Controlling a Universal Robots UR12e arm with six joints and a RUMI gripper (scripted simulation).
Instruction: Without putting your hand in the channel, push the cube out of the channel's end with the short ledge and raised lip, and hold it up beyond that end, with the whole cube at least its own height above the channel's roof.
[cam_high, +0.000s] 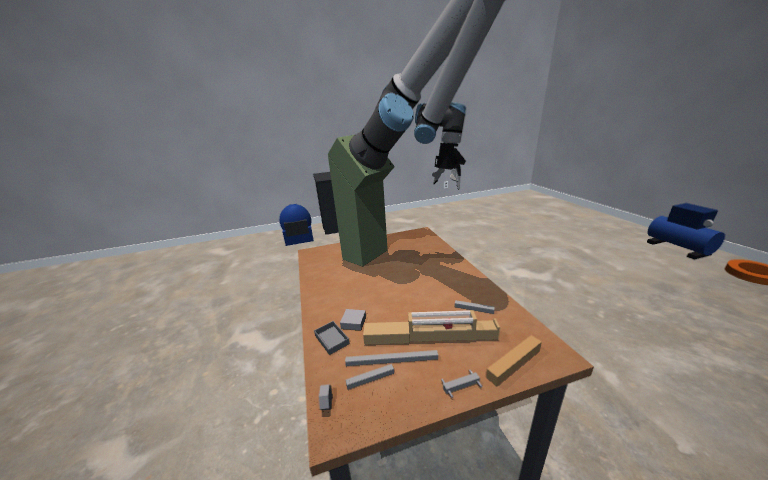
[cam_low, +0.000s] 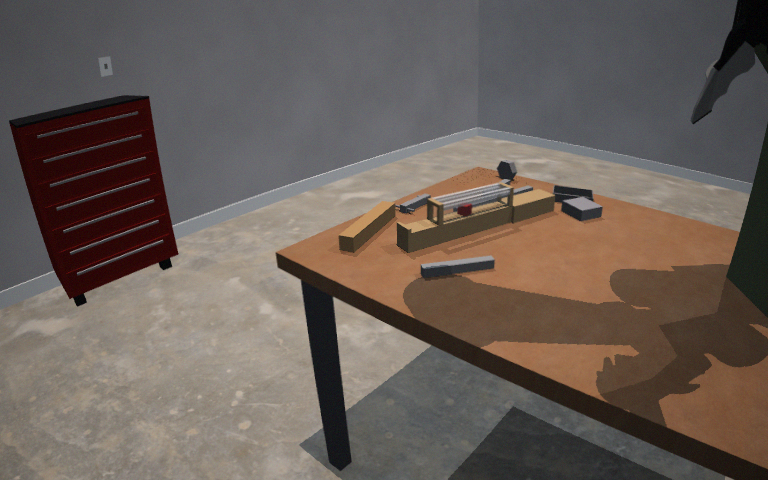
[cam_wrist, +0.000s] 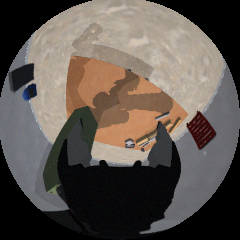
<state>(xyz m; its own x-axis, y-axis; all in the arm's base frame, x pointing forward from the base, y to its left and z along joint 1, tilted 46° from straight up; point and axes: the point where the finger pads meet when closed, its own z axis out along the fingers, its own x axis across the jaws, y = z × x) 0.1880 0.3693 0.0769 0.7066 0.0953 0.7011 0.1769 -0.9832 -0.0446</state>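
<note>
Claw's (cam_high: 447, 182) (cam_wrist: 119, 146) wide open up high (holding nothing), red cube (cam_high: 448, 325) (cam_low: 464, 209) well below, inside the channel (cam_high: 441, 336) (cam_low: 458, 229).

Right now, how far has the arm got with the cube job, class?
Nothing looks done: the red cube is inside the channel, under its roof bars. Nothing is in hand; the open fingers hang well above the table. Left: push the cube out past the raised lip, then hold it above the roof.
</note>
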